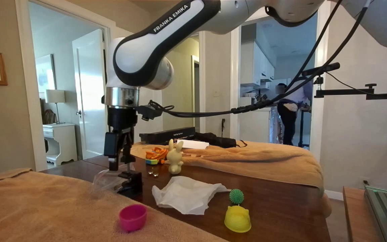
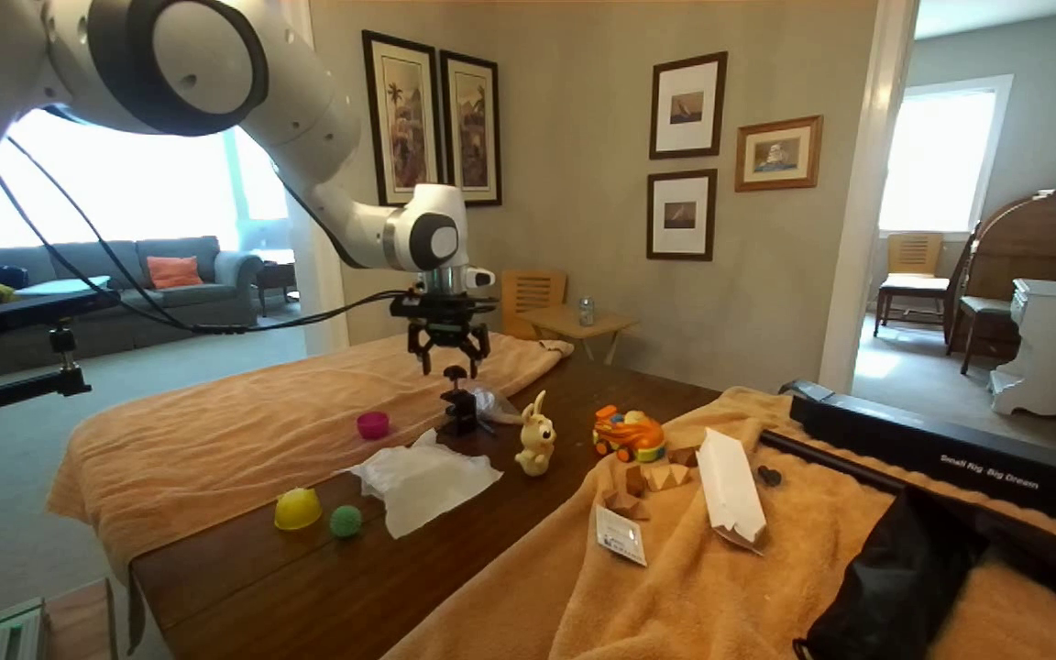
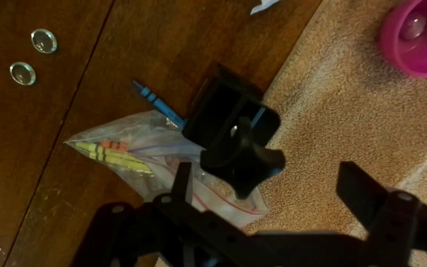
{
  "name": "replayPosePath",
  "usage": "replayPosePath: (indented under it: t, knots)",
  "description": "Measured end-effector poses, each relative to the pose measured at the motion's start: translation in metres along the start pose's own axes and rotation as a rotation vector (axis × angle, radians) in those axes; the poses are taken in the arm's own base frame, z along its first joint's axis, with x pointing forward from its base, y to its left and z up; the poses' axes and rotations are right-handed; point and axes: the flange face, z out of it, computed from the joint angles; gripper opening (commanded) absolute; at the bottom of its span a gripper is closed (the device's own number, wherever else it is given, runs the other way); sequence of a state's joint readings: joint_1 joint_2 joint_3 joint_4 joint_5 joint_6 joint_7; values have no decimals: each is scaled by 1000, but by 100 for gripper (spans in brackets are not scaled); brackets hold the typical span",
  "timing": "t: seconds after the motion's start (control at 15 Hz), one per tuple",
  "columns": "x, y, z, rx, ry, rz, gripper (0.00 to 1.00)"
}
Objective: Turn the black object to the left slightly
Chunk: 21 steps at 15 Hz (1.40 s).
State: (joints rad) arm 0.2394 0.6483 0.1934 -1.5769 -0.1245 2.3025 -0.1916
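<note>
The black object is a small dark clamp-like piece with a star-shaped knob on top. It stands at the table's edge beside the towel in both exterior views (image 1: 133, 184) (image 2: 461, 412). In the wrist view its knob (image 3: 244, 168) lies between the spread fingers, nearer the left finger, with the squat body above it in the picture. My gripper (image 3: 267, 170) is open and empty. It points straight down over the knob in both exterior views (image 1: 120, 164) (image 2: 449, 365), its fingertips near knob height. I see no contact; part of the knob is hidden by the fingers in an exterior view.
A clear plastic bag (image 3: 117, 148) with crayons touches the black object's base; a blue crayon (image 3: 161, 105) lies beside it. A pink cup (image 1: 132, 217), white paper (image 1: 190, 195), a rabbit figure (image 1: 175, 158), a yellow cup (image 1: 237, 219) and a green ball (image 1: 236, 196) stand around.
</note>
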Motion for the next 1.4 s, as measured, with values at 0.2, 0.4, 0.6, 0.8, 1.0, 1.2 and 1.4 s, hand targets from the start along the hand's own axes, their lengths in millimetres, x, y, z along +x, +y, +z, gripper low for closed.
replayPosePath:
  t: [0.2, 0.4, 0.6, 0.8, 1.0, 1.2, 1.4]
  knots:
    - [-3, 0, 2, -9, -28, -6, 100]
    - [-3, 4, 1, -19, -41, -6, 100]
    - [-2, 6, -1, -22, -40, -4, 74]
    - [-1, 5, -2, -24, -39, -3, 51]
    - [0, 3, -1, -27, -43, -4, 30]
    - [0, 4, -2, -29, -46, -3, 24]
    - [0, 3, -2, -31, -47, 0, 24]
